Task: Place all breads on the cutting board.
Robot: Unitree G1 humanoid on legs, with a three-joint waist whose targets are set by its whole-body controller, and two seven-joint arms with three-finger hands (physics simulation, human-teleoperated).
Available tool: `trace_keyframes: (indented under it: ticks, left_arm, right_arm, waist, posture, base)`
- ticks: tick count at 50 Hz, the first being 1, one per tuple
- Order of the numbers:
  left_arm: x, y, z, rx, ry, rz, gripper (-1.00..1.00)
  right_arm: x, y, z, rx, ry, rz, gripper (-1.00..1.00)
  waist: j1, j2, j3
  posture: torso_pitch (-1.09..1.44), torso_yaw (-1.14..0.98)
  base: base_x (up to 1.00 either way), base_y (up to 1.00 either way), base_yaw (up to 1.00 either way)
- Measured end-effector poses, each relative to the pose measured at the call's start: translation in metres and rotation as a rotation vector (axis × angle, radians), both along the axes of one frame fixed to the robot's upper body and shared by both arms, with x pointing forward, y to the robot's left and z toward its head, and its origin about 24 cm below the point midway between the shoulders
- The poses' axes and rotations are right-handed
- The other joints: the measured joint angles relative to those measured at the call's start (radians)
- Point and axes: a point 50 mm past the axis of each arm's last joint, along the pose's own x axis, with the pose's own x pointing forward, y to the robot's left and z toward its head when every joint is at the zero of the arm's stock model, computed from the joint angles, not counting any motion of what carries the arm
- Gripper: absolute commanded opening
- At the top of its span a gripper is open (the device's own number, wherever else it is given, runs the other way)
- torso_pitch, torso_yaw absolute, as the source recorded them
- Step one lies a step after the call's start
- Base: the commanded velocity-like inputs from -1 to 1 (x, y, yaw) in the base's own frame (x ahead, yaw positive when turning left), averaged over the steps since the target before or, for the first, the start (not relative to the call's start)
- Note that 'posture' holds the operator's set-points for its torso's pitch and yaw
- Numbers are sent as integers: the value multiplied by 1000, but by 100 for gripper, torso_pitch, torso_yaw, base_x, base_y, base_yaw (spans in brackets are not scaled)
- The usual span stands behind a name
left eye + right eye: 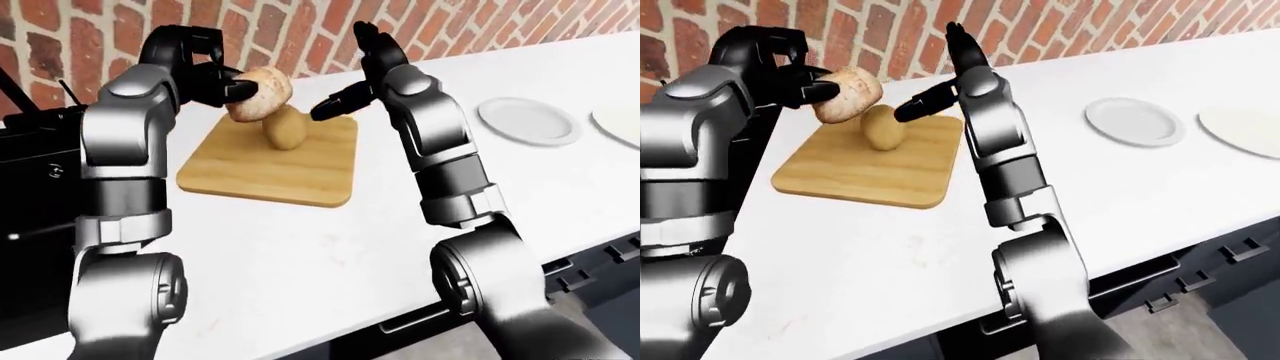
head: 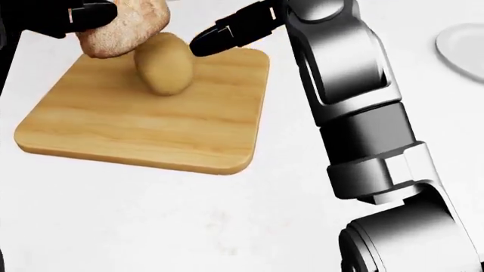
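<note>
Legible text, labels, brands, numbers, signs: none that I can read in any of my views.
</note>
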Motion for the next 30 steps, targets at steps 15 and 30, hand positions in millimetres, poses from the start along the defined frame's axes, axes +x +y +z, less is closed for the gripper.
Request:
trace_keyframes:
  ticks: [15,30]
  left_arm:
    - [-25,7,13,54,-21,-15,-100]
    - [-38,23,1,108,36,-9,-100]
  right_arm:
    - [2,-10,-3,10,23,-27,100]
    - [1,-20,18,30,-27,-52,100]
  waist:
    - [2,4,6]
    - [3,2,5]
  posture:
    - [0,0]
    - [0,0]
  base:
    - [0,0,0]
    - [0,0,0]
